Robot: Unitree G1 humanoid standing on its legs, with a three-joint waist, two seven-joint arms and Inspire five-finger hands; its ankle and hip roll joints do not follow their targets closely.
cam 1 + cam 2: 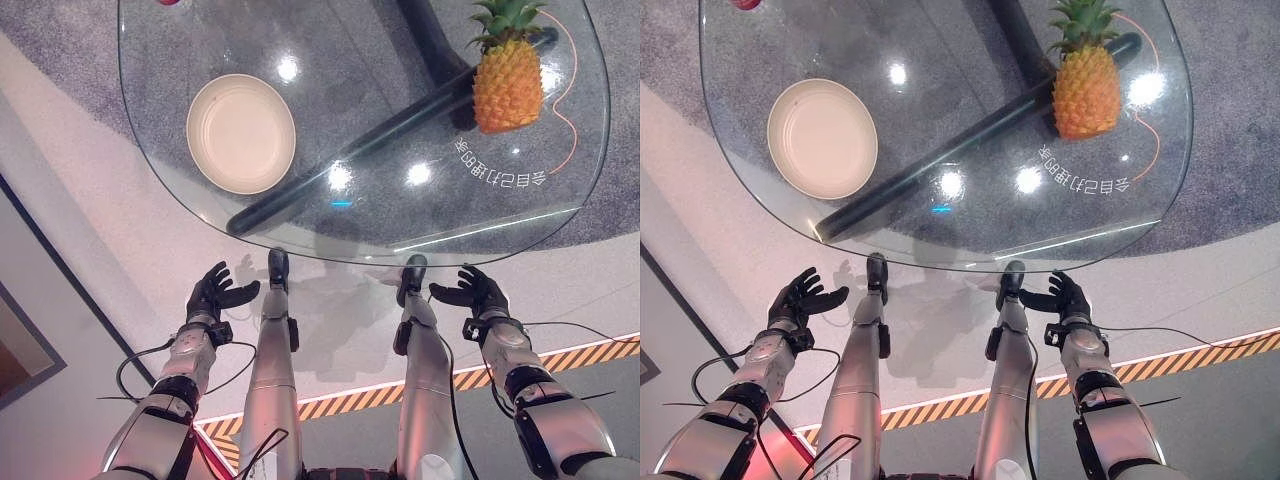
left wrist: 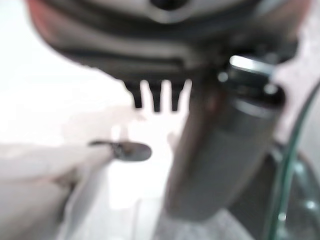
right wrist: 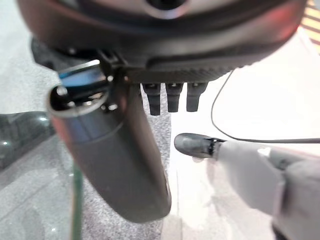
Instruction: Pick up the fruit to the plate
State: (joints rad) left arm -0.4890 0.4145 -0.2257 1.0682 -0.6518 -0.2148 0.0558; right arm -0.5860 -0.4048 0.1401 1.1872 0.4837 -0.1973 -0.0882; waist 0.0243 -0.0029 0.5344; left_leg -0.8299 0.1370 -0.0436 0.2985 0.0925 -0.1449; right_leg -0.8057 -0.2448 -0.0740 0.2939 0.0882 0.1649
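Right now you're seeing orange pineapple (image 1: 508, 88), green crown, lying on its side on glass surface (image 1: 400, 225), well apart from cream plate (image 1: 241, 133); left robot hand (image 1: 215, 291), right robot hand (image 1: 475, 291) hanging wide, holding nothing.

White characters on the glass table (image 1: 200, 190) near the pineapple (image 1: 508, 88) — upside down; unreadable

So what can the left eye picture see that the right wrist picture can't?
The left eye view alone takes in the pineapple lying at the far right of the glass table, the empty plate on its left side, and the left hand, open below the table's near edge. The right wrist view alone gives a close look along its own fingers and dark grey thumb. Both share the right hand, open and holding nothing, and a piece of the glass table's edge.
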